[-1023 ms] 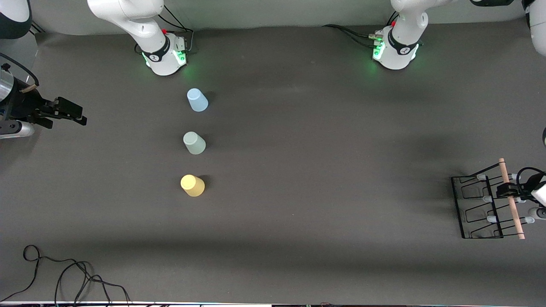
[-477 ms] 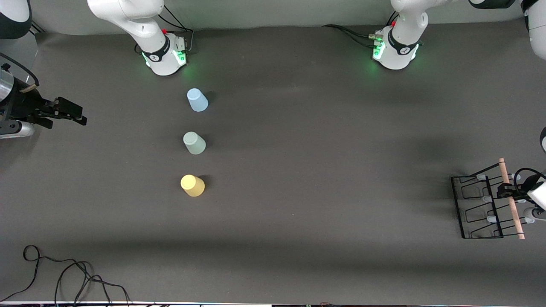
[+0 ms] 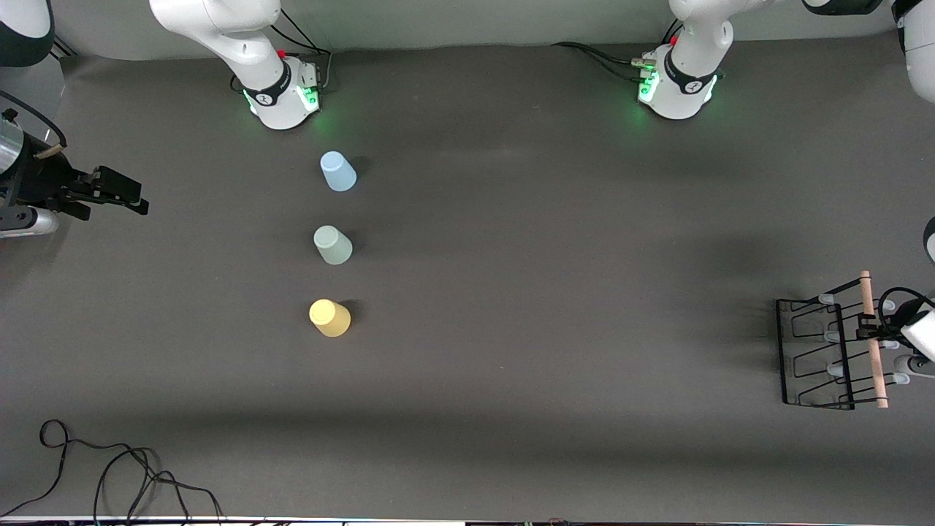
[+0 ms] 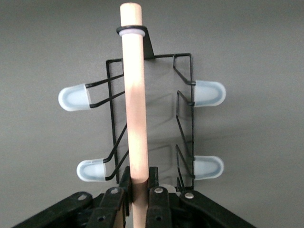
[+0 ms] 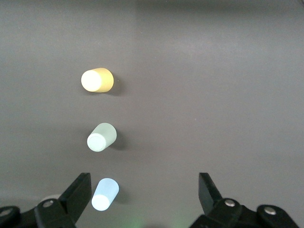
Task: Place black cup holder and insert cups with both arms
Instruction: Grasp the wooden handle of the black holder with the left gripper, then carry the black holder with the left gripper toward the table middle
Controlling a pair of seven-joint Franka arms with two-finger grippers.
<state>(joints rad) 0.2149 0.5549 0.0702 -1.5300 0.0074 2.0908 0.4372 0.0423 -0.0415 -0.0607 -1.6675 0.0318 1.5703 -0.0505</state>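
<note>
The black cup holder (image 3: 817, 353) is at the left arm's end of the table, its wooden rod (image 3: 873, 343) on top. My left gripper (image 3: 869, 332) is shut on that rod. In the left wrist view the fingers clamp the rod (image 4: 134, 95) at the gripper (image 4: 138, 186), with the black wire frame (image 4: 184, 118) and pale pegs (image 4: 75, 97) below. Three cups stand upside down in a row: light blue (image 3: 337, 172), grey-green (image 3: 332, 245), yellow (image 3: 329, 318). My right gripper (image 3: 124, 196) is open and empty, apart from the cups at the right arm's end. The right wrist view shows this gripper (image 5: 145, 190) above the yellow (image 5: 97, 80), grey-green (image 5: 101, 137) and blue (image 5: 105, 194) cups.
The two arm bases (image 3: 285, 91) (image 3: 676, 88) stand at the table's edge farthest from the front camera. A loose black cable (image 3: 109, 475) lies at the near edge toward the right arm's end. Dark bare tabletop (image 3: 555, 292) lies between the cups and the holder.
The cup holder, held by my left gripper, has turned a little so its rod runs straighter, and it has stayed roughly in place. The right arm and the cups have not moved.
</note>
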